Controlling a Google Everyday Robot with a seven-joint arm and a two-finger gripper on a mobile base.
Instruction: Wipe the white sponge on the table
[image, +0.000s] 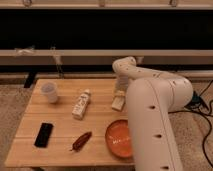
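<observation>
Off-white sponge (118, 104) lies on the wooden table (60, 116), right of centre, just beyond the orange plate (118, 138) — gripper (120, 93) sits directly on top of it; clenched or released, cannot tell. Judged: contact made — wiping strokes across the planks left to do.

pale cup (49, 91) | white bottle (81, 104) | black phone (43, 134) | dark-red oblong object (81, 141) | orange plate (113, 132)

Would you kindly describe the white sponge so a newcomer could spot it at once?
On the wooden table, look toward the right side, just behind the orange plate. The white sponge lies there beneath the arm's tool; it is a small plain block, unlike the longer labelled bottle nearby.
</observation>
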